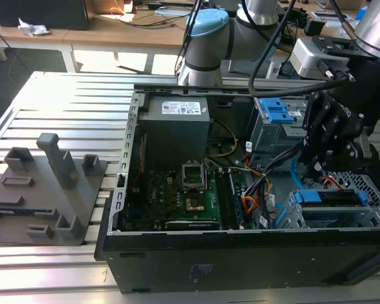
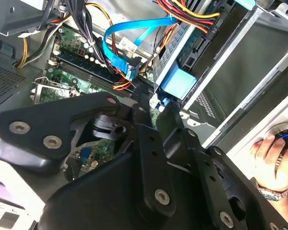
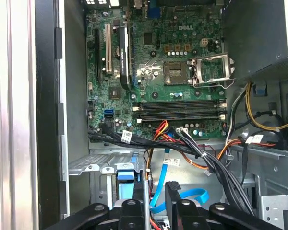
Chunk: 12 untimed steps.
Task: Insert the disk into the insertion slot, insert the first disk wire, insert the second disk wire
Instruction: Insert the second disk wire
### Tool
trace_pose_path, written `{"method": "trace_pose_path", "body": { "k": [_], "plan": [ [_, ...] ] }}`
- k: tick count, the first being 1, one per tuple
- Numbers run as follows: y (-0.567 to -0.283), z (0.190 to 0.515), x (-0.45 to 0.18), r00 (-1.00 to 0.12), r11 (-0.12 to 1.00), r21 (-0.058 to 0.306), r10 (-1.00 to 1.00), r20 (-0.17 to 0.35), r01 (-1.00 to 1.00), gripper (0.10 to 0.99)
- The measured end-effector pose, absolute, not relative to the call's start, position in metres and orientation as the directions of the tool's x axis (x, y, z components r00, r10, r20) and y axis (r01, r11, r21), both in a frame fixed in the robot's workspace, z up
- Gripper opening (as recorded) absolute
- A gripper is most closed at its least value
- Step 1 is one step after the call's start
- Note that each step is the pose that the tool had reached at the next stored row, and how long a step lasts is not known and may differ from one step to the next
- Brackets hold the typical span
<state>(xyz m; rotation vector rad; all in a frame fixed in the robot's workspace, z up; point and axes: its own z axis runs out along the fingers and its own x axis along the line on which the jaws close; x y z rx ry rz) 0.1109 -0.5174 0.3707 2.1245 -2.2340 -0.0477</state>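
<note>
The disk (image 1: pixel 330 197) sits slotted; second wrist view adds a hand (image 2: pixel 271 158).

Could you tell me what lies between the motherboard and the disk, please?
Between motherboard and disk, the exterior view shows a cable bundle.

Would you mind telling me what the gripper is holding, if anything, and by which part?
Nothing: the gripper sits right at the blue flat cable, yet no clear grip shows. The disk lies in the insertion slot.
</note>
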Motion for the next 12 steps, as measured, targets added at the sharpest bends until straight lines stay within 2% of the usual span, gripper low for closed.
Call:
{"method": "trace_pose_path", "body": {
  "k": [1,6,12],
  "plan": [
    [-0.517,0.371,0.111,-0.050,0.051,0.063,-0.999,0.021,-0.997,0.361],
    [-0.516,0.377,0.111,-0.050,0.051,0.062,-0.999,0.021,-0.997,0.361],
    [-0.500,0.377,0.111,-0.049,0.051,0.062,-0.999,0.021,-0.997,0.361]
  ]
}}
